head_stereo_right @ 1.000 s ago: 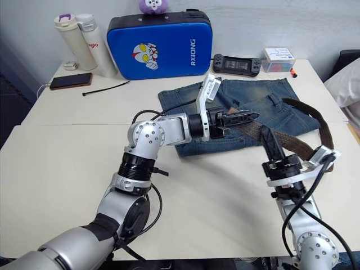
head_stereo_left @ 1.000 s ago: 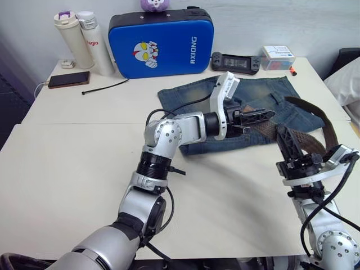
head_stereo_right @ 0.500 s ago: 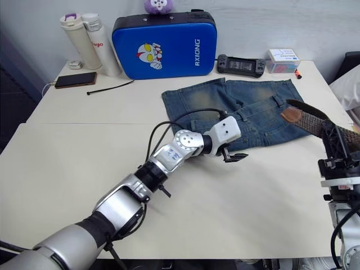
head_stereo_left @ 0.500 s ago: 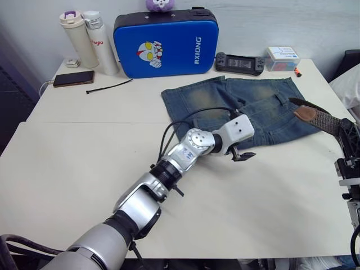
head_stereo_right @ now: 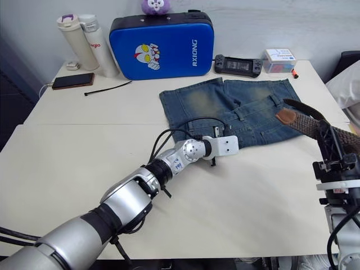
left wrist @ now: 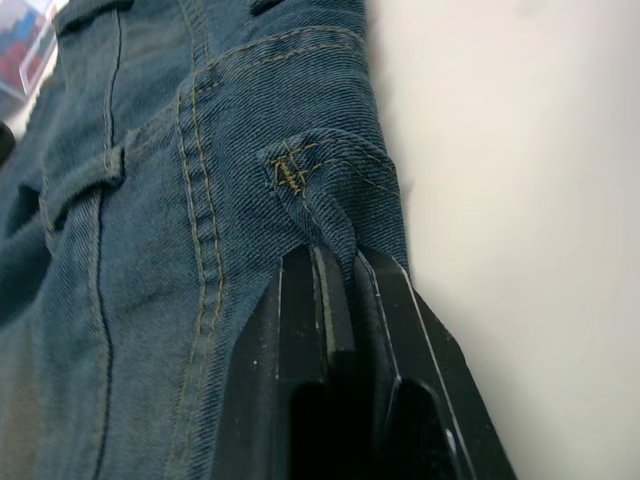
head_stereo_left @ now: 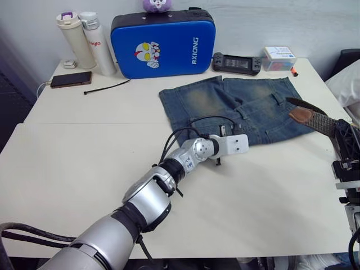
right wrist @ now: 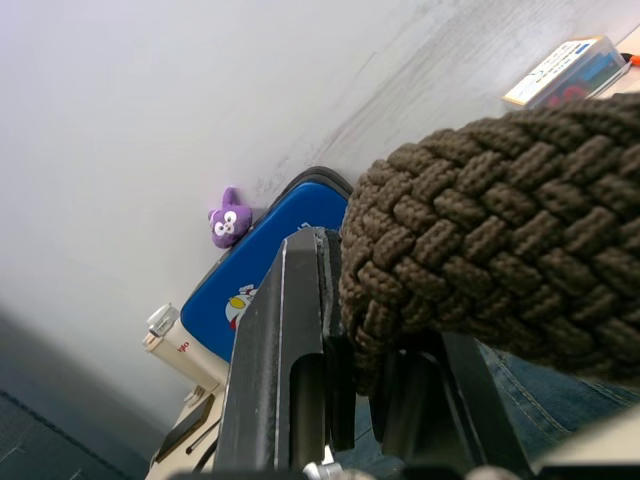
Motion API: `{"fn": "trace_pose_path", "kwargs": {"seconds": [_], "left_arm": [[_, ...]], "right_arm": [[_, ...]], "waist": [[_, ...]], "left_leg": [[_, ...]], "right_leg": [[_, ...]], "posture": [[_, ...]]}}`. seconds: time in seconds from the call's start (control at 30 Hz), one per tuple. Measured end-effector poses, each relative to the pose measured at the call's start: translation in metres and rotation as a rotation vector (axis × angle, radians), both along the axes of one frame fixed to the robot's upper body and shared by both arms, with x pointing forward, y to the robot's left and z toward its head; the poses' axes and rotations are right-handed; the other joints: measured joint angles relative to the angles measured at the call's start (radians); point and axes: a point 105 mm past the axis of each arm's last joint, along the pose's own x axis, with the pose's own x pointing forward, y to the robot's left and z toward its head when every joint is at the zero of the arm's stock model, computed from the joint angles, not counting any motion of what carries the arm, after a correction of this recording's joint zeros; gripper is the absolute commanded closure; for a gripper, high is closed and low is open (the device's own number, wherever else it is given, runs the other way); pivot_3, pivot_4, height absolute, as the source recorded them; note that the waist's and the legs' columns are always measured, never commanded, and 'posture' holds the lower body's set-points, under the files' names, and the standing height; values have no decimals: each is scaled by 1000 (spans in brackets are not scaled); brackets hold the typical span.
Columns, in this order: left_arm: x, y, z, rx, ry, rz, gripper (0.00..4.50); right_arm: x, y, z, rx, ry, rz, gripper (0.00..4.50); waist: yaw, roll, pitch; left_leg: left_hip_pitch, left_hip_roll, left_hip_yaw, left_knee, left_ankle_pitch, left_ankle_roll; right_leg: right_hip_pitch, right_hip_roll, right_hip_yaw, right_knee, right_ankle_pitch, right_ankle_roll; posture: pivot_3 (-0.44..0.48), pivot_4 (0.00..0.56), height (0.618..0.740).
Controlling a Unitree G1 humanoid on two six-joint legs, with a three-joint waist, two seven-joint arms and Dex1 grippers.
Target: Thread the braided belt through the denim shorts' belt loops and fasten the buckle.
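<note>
Pale cream two-panel tabletop against a light grey wall, with a seam running across it. Along the far edge at 11 to 12 o'clock: two tall white drink bottles, a dark flat phone, a thin black cable tie, a blue padded case with a cartoon print topped by a small purple plush toy; toward 1 o'clock, a black handheld game console and a small clear box. Faded blue denim shorts with tan-worn patches spread flat just past the table's middle, waistband toward the near side. Left arm stretched far forward across the table, left gripper low at the waistband edge, black fingers narrowed onto a fold of denim beside a short blue belt loop. Right gripper raised at 3 o'clock off the table's edge, clamped on the dark brown braided belt, whose brown leather tip reaches over the shorts' right side. Buckle not discernible.
</note>
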Motion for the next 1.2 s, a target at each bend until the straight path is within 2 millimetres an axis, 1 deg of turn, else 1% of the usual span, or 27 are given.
{"fn": "trace_pose_path", "kwargs": {"seconds": [0.13, 0.27, 0.33, 0.37, 0.4, 0.53, 0.57, 0.7, 0.77, 1.0, 1.07, 1.1, 1.2], "left_arm": [[-5, 24, -3, -5, 108, -79, 4474], [-19, 70, -5, -1, 201, -126, 4474], [-26, 86, -6, 15, 230, -123, 4474], [-32, 98, -6, 26, 248, -119, 4474], [-35, 105, -7, 34, 259, -117, 4474], [-57, 154, -6, 92, 332, -77, 4474], [-62, 167, -6, 114, 354, -66, 4474], [-78, 203, -5, 191, 408, -47, 4474], [-82, 216, -4, 198, 436, -30, 4474], [-82, 234, -5, 231, 420, -17, 4474], [-80, 243, -4, 255, 411, -2, 4474], [-79, 252, -2, 273, 407, 14, 4474], [-78, 269, 0, 296, 414, 55, 4474]], "right_arm": [[3, 8, 1, -49, 24, 47, 4500], [8, 22, -2, -106, 65, 130, 4500], [10, 26, -2, -121, 76, 155, 4500], [11, 31, -1, -128, 74, 181, 4500], [12, 33, 1, -132, 71, 193, 4500], [16, 48, 4, -189, 90, 279, 4500], [17, 51, 2, -207, 107, 296, 4500], [17, 57, -7, -270, 172, 345, 4500], [18, 57, -11, -286, 198, 358, 4500], [22, 70, -20, -326, 249, 440, 4500], [22, 70, -24, -340, 267, 453, 4500], [24, 69, -25, -343, 277, 456, 4500], [27, 68, -26, -344, 279, 458, 4500]], "waist": [[-11, 1, -1], [-29, 1, -2], [-30, 2, -2], [-32, 2, -2], [-33, 3, -3], [-36, 4, -4], [-35, 4, -4], [-32, 4, -4], [-31, 4, -4], [-33, 4, -4], [-35, 4, -4], [-38, 4, -4], [-41, 6, -5]], "left_leg": [[3, 1, 0, -2, 0, -1], [6, 2, -1, -3, 0, -1], [7, 2, -1, -3, 0, -1], [7, 2, -1, -3, 0, -1], [7, 2, -1, -3, 0, -1], [10, 2, -2, -4, -1, -3], [12, 2, -3, -4, -1, -3], [13, 2, -3, -4, -3, -4], [13, 2, -3, -4, -3, -4], [13, 2, -3, -4, -4, -3], [14, 2, -2, -4, -4, -3], [14, 2, -2, -4, -4, -3], [14, 3, -2, -5, -4, -3]], "right_leg": [[0, 1, -1, 0, -1, -1], [1, 2, 0, 2, -1, -2], [2, 2, 0, 2, -1, -3], [2, 2, 1, 2, -1, -3], [2, 2, 1, 2, -1, -3], [3, 2, 1, 3, -2, -4], [4, 2, 2, 3, -2, -4], [5, 2, 2, 3, -3, -5], [6, 1, 2, 2, -3, -5], [6, 1, 2, 2, -3, -5], [6, 1, 2, 2, -3, -5], [6, 1, 2, 2, -3, -5], [6, 1, 2, 2, -3, -5]], "posture": [[0, 150, 725], [0, 150, 725], [0, 150, 725], [0, 150, 725], [0, 150, 725], [0, 150, 725], [0, 150, 725], [0, 150, 725], [0, 150, 725], [0, 150, 725], [0, 150, 725], [0, 150, 725], [0, 150, 725]]}}
